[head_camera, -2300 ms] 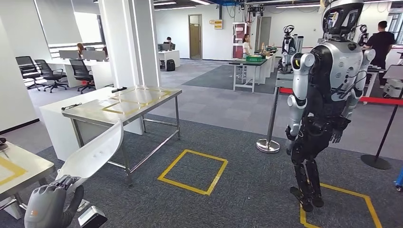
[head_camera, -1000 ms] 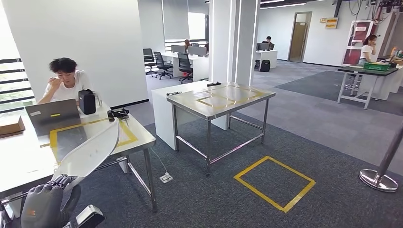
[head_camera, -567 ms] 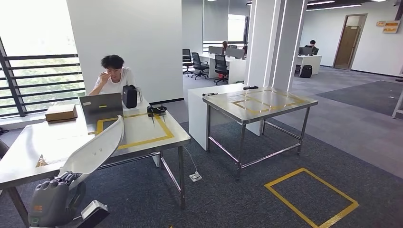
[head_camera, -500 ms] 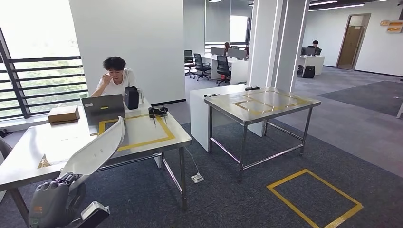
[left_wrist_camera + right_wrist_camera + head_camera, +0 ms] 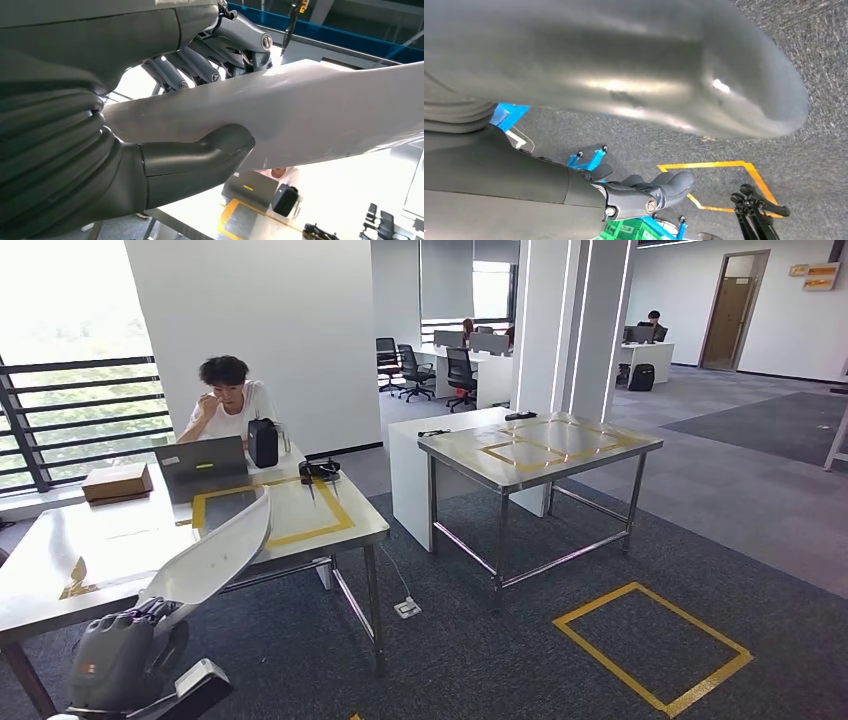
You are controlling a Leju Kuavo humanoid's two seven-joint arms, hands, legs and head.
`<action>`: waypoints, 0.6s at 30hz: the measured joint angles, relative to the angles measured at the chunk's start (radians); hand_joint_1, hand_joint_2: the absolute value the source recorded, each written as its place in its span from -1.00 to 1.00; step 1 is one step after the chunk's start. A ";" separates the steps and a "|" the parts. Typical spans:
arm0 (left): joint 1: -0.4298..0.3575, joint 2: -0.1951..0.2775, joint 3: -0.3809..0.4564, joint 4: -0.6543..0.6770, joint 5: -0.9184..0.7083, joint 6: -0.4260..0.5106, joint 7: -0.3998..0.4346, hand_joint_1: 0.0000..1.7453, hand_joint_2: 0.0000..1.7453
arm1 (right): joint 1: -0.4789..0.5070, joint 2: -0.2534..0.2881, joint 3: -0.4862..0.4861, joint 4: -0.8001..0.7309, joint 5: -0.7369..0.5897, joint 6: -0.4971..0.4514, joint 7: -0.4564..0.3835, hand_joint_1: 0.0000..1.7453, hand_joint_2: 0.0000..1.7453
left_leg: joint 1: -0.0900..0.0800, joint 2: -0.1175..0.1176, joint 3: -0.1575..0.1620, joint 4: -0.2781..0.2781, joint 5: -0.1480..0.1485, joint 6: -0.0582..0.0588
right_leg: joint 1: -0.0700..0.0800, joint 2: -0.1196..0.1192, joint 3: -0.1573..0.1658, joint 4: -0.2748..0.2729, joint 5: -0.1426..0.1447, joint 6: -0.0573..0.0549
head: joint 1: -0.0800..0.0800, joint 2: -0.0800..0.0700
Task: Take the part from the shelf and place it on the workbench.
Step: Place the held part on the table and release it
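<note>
A long white curved part (image 5: 215, 555) rises from my left hand (image 5: 125, 660) at the lower left of the head view, its upper end over the front of the steel workbench (image 5: 100, 560). A yellow tape frame (image 5: 335, 515) marks the workbench top. In the left wrist view my left hand (image 5: 75, 150) grips the part (image 5: 310, 110), thumb (image 5: 200, 155) on one face and fingers (image 5: 210, 50) on the other. My right hand (image 5: 499, 175) hangs over grey carpet with its fingers (image 5: 659, 187) apart and nothing in it.
A person (image 5: 228, 400) sits behind the workbench with a laptop (image 5: 200, 455), a black bag (image 5: 263, 443) and a cardboard box (image 5: 117, 481). A second steel table (image 5: 590, 455) stands to the right, a yellow floor square (image 5: 650, 645) in front of it, a white pillar (image 5: 575, 330) behind.
The camera has swung left: the other robot and the stanchions have left the picture, and the workbench with the seated person has come in. My left hand still holds the white part.
</note>
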 joint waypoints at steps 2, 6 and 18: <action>0.000 0.000 0.000 0.000 0.000 -0.002 0.003 1.00 1.00 | 0.000 0.000 0.000 0.000 0.002 0.000 0.000 -1.00 -1.00 | 0.000 0.000 0.000 0.000 0.000 -0.002 | 0.000 0.000 0.000 0.000 0.000 0.000 | 0.000 0.000; -0.001 -0.001 0.000 0.000 -0.002 -0.004 0.007 1.00 1.00 | 0.000 0.000 0.000 0.000 0.004 0.000 0.000 -1.00 -1.00 | -0.001 0.000 -0.001 0.001 0.000 -0.004 | -0.001 0.000 0.000 0.000 0.000 0.000 | 0.000 0.000; -0.001 -0.001 0.000 -0.001 -0.007 -0.005 0.014 1.00 1.00 | 0.000 0.000 0.000 0.000 0.013 0.005 -0.001 -1.00 -1.00 | -0.001 0.000 -0.005 0.006 -0.001 -0.003 | -0.002 0.000 0.000 -0.003 0.002 0.003 | 0.000 0.000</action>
